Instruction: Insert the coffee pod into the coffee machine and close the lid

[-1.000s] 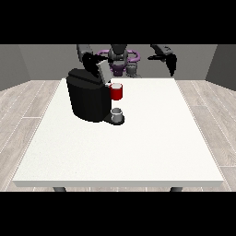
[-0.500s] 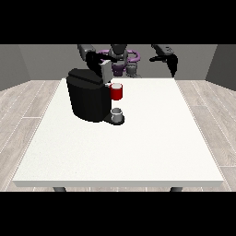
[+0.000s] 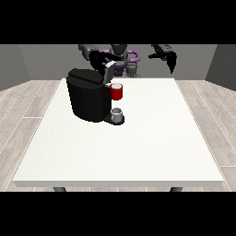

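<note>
The large white rectangular table [image 3: 138, 147] carries a black box-shaped coffee machine [image 3: 87, 99] at the view's left, toward the robot's side; a red thing at the machine [image 3: 117, 91] sits at its front, and a small grey thing [image 3: 117, 113] rests on the machine's base below it; whether that grey thing is the pod cannot be told, so the pod's position is not established from this view. The robot hand at the view's left [image 3: 99, 59] is above the machine's top, near the raised lid part [image 3: 109, 73]; whether its fingers are spread or curled cannot be told. The robot hand at the view's right [image 3: 171, 60] hangs well apart from the machine, fingers pointing downward and holding nothing visible. Judged risks: a descent off the lid's line could push the machine across the table; closing the lid before the pod is seated would leave the task incomplete.
</note>
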You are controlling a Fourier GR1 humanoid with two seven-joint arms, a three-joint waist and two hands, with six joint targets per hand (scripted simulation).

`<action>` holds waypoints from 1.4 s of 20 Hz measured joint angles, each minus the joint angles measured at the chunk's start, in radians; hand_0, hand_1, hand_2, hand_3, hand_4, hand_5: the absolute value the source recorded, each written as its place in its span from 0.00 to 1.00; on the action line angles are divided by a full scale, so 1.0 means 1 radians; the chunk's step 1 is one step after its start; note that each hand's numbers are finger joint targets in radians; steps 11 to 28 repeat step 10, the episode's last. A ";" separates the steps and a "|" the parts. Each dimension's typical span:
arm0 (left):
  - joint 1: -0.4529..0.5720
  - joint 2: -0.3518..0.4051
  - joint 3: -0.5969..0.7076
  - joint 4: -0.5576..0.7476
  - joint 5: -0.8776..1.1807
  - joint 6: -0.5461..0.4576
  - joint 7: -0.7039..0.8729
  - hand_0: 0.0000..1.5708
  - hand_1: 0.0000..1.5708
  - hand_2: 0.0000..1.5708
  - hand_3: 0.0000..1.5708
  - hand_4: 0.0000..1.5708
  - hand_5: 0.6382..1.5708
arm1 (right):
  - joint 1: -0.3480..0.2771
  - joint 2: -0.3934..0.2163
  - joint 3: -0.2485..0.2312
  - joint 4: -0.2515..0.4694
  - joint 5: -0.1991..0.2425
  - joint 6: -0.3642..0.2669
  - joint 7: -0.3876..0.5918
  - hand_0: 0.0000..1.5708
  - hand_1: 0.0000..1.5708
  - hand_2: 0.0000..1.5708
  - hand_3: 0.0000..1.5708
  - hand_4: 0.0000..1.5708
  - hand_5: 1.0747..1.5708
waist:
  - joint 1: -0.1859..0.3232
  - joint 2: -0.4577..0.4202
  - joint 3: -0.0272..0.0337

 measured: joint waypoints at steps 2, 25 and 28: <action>0.003 -0.009 -0.004 -0.003 0.000 0.003 -0.008 0.00 0.00 0.00 0.00 0.16 1.00 | 0.004 0.017 0.034 -0.018 0.016 0.018 -0.053 0.00 0.00 0.00 0.00 0.11 1.00 | 0.003 -0.009 -0.0055; 0.088 -0.029 0.001 0.027 -0.004 0.023 -0.057 0.00 0.00 0.00 0.00 0.12 1.00 | 0.191 0.108 0.181 -0.120 -0.037 0.024 -0.189 0.00 0.00 0.00 0.00 0.10 1.00 | -0.073 -0.106 -0.0128; 0.088 -0.029 0.001 0.027 -0.004 0.023 -0.057 0.00 0.00 0.00 0.00 0.12 1.00 | 0.191 0.108 0.181 -0.120 -0.037 0.024 -0.189 0.00 0.00 0.00 0.00 0.10 1.00 | -0.073 -0.106 -0.0128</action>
